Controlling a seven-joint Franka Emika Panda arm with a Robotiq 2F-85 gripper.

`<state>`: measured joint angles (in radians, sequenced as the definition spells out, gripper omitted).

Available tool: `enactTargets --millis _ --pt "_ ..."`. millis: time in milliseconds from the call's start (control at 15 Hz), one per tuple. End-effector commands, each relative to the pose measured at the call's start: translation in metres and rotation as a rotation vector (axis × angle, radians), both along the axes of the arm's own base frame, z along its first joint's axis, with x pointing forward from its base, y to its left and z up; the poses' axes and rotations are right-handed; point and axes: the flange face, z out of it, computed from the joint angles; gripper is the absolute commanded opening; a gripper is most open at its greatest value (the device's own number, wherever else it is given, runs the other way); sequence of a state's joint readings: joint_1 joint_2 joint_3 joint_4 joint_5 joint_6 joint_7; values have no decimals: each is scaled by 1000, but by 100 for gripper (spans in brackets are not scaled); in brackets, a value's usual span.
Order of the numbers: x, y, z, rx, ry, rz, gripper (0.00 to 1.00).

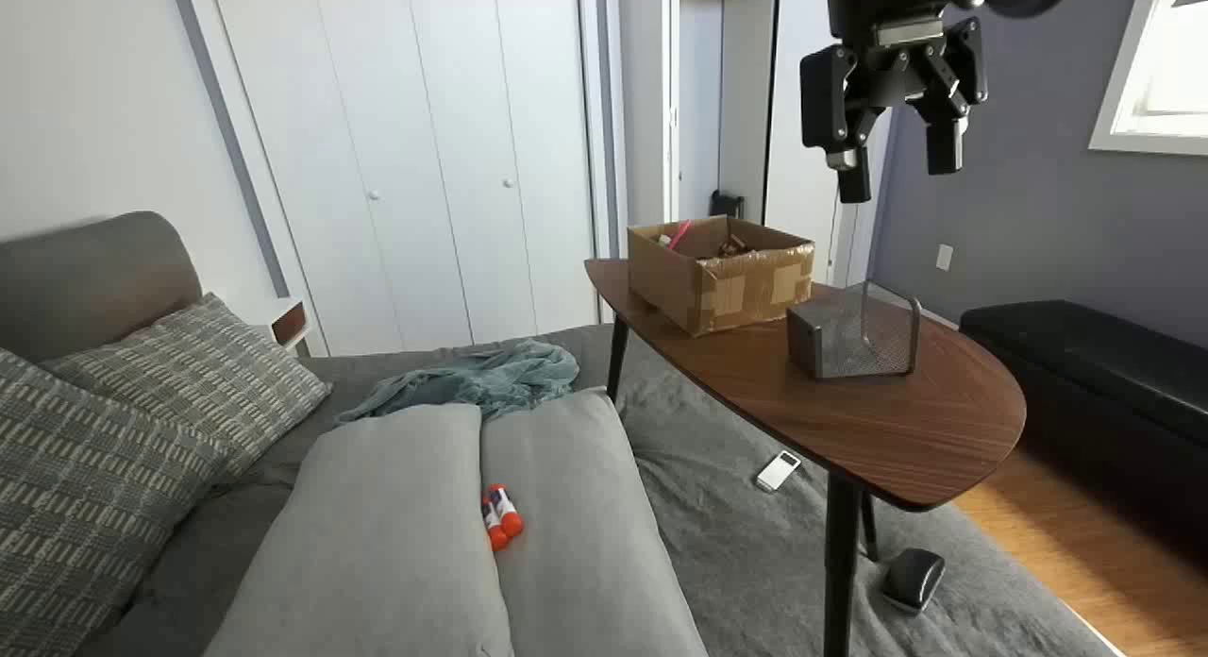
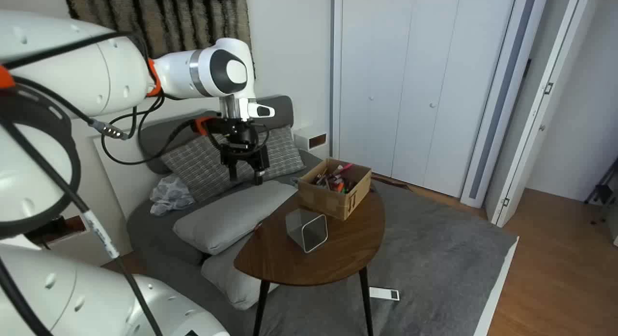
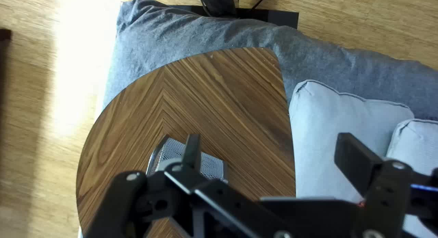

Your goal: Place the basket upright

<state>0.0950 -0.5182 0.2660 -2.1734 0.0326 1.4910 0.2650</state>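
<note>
The grey wire-mesh basket (image 1: 861, 347) lies on its side on the brown wooden table (image 1: 930, 440). In an exterior view its square rim and open mouth face the table's near side; there the basket (image 2: 296, 225) is fully seen. In the wrist view the basket (image 3: 214, 167) is partly hidden behind one finger. My gripper (image 1: 899, 174) is open and empty, well above the table and apart from the basket. In an exterior view the gripper (image 2: 246, 176) hangs on the cushion side of the table. In the wrist view the fingers of my gripper (image 3: 270, 150) are wide apart.
A cardboard box (image 1: 698, 279) with pens and small items stands on the table beside the basket. Grey cushions (image 1: 566, 544) lie by the table with two orange-capped glue sticks (image 1: 500, 515). A white device (image 1: 779, 470) and a dark mouse (image 1: 914, 580) lie on the grey bedding.
</note>
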Motion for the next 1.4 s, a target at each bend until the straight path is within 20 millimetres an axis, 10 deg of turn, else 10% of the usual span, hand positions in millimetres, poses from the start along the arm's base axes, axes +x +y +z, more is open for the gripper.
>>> enactTargets --millis 0,400,867,1333 --pt "0 0 1 0 1 0 100" --pt "8 -4 -5 -8 9 -24 100" --pt "88 -94 -70 105 61 -162 100" --pt "111 -176 -105 314 132 -249 100"
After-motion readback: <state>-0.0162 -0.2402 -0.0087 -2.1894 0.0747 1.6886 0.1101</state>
